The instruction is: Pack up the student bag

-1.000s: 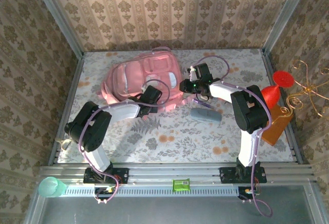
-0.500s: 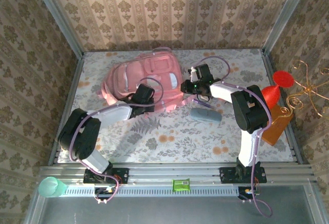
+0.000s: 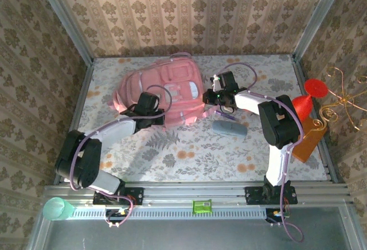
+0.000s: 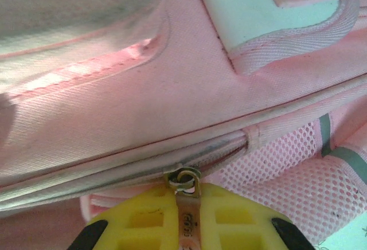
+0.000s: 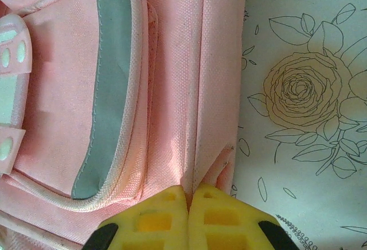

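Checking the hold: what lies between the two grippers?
The large soft pink fabric backpack, in the top view; left gripper pinches its zipper pull, right gripper its seam.

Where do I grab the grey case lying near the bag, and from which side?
I'd grip the grey case across its narrow middle, coming straight down from above. It lies flat on the table, long axis roughly left to right, with room along both long sides. The right tool is nearest, but it's shut on the edge of the bag now.

I'm losing the zipper pull [image 4: 187, 218] past the bottom edge; the student bag [image 4: 143, 106] is overrunning both wrist views, its upper-left fabric blurring.
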### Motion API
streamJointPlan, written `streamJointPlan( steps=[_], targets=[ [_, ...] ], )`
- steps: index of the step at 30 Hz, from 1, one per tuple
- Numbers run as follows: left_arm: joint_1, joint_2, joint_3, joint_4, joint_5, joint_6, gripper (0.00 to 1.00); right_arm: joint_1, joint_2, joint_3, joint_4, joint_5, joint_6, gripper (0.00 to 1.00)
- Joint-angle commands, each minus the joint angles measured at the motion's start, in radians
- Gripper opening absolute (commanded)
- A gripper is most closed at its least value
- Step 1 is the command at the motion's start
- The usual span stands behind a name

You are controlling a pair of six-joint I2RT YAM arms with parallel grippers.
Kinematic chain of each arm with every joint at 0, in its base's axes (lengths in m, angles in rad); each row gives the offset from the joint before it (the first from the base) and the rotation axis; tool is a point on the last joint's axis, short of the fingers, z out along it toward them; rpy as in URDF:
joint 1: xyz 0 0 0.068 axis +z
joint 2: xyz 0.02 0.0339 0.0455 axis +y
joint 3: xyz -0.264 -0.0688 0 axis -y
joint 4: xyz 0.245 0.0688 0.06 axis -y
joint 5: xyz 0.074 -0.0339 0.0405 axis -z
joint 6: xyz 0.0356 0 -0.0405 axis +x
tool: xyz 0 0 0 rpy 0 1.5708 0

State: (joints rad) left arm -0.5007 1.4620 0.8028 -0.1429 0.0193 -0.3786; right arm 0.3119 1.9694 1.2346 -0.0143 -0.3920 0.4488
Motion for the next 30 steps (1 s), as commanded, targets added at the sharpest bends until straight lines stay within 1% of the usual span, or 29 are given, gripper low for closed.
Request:
streamJointPlan(
  steps=[1, 3, 5, 8, 11, 16, 19, 22, 24, 27, 30],
  targets=[
    [0.073, -0.050, -0.036, -0.085, -0.064, 0.043, 0.00, -0.059, -0.027, -0.010, -0.101, 0.140, -0.035, 0.00],
    [0.101, -0.060, -0.049, -0.091, -0.066, 0.046, 0.00, -0.064, -0.028, -0.001, -0.107, 0.145, -0.039, 0.00],
    [0.117, -0.066, -0.059, -0.089, -0.044, 0.053, 0.00, -0.066, -0.031, 0.011, -0.112, 0.142, -0.045, 0.00],
    [0.111, -0.063, -0.058, -0.071, 0.027, 0.067, 0.00, -0.067, -0.039, 0.029, -0.105, 0.110, -0.058, 0.00],
    [0.105, -0.050, -0.057, -0.038, 0.092, 0.059, 0.00, -0.064, -0.048, 0.047, -0.108, 0.074, -0.070, 0.05],
    [0.086, -0.039, -0.049, -0.009, 0.136, 0.037, 0.00, -0.048, -0.053, 0.062, -0.133, 0.058, -0.087, 0.10],
    [0.051, -0.038, -0.038, -0.008, 0.102, 0.037, 0.00, -0.047, -0.046, 0.055, -0.129, 0.059, -0.086, 0.10],
    [0.051, -0.024, -0.033, -0.020, 0.053, 0.031, 0.00, -0.047, -0.039, 0.049, -0.124, 0.055, -0.081, 0.11],
    [0.051, -0.019, -0.032, -0.038, 0.003, 0.036, 0.00, -0.047, -0.041, 0.050, -0.126, 0.053, -0.082, 0.13],
    [0.051, -0.026, -0.049, -0.037, -0.053, 0.047, 0.00, -0.049, -0.056, 0.058, -0.144, 0.057, -0.099, 0.23],
    [0.051, -0.043, -0.067, -0.007, -0.023, 0.045, 0.00, -0.048, -0.089, 0.069, -0.172, 0.086, -0.114, 0.36]
  ],
)
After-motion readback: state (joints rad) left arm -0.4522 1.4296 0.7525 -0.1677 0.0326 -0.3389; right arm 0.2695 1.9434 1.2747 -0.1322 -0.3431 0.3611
